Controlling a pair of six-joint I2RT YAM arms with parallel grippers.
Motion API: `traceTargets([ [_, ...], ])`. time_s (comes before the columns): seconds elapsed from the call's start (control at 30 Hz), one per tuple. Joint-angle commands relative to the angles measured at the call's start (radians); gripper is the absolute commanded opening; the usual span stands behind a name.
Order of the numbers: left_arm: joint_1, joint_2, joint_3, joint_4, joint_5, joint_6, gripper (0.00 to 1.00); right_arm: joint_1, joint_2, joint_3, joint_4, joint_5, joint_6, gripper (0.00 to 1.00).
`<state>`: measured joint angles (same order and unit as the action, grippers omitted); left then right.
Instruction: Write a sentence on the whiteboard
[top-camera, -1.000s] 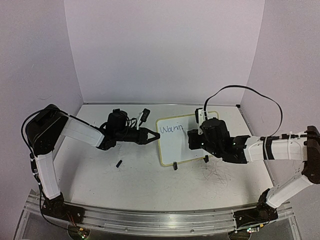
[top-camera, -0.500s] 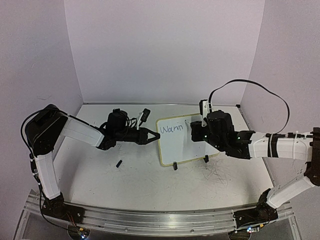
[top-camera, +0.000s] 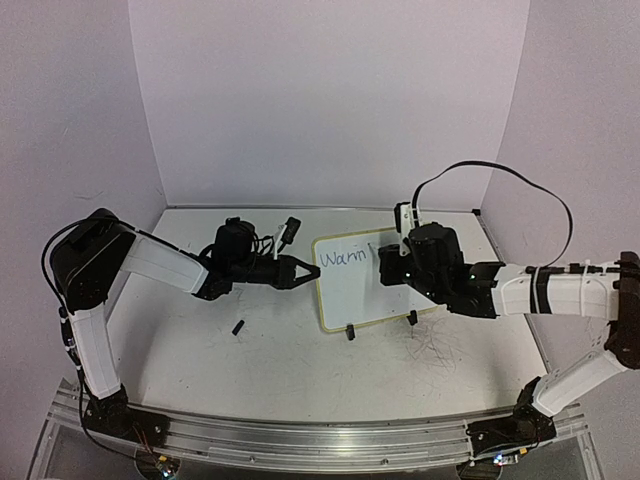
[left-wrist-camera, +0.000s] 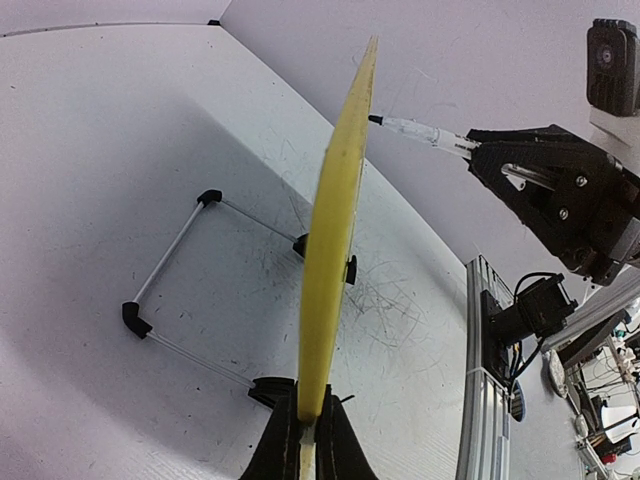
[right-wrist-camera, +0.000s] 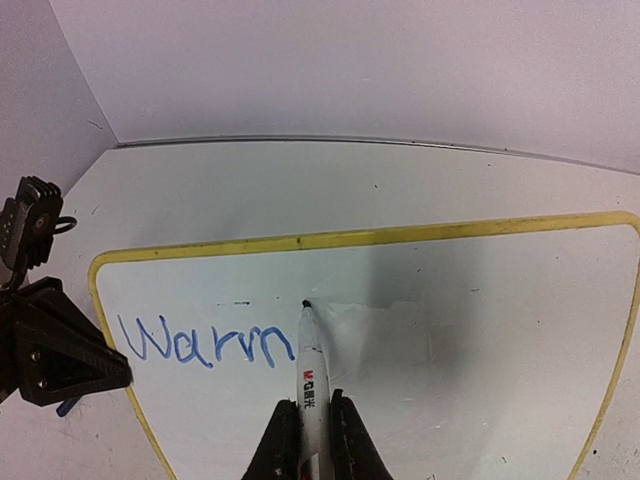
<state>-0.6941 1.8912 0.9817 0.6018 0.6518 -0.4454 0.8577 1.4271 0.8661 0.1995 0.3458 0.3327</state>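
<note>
The whiteboard (top-camera: 352, 292) stands tilted on the table, seen face-on in the right wrist view (right-wrist-camera: 480, 330) and edge-on in the left wrist view (left-wrist-camera: 335, 200). My left gripper (top-camera: 308, 272) is shut on its yellow-framed left edge (left-wrist-camera: 308, 440). My right gripper (top-camera: 385, 262) is shut on a white marker (right-wrist-camera: 308, 365). The marker's tip rests at the board just up and right of the last letter. The sentence (right-wrist-camera: 205, 343) reads "Warm" in blue (top-camera: 342, 258). The marker (left-wrist-camera: 420, 131) also shows from the side, its tip at the board.
A black marker cap (top-camera: 239, 327) lies on the table left of the board. Two black clips (top-camera: 351, 333) hold the board's near edge, and a wire stand (left-wrist-camera: 180, 260) props it from behind. Grey scribbles (top-camera: 430, 345) mark the tabletop. Walls close in on three sides.
My right gripper has risen a little, taking the marker tip from the end of "Warm" to a spot up and right of it. The left arm has not moved.
</note>
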Motion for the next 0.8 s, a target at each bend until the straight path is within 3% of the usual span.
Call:
traceTargets([
  [0.0,-0.013,-0.035,0.018,-0.038,0.019,-0.001,0.00,-0.005,0.022,0.039,0.041,0.011,-0.013,0.00],
  [0.77,-0.015,-0.035,0.020,-0.040,0.019,-0.001,0.00,-0.004,0.001,-0.012,0.004,-0.014,0.020,0.00],
])
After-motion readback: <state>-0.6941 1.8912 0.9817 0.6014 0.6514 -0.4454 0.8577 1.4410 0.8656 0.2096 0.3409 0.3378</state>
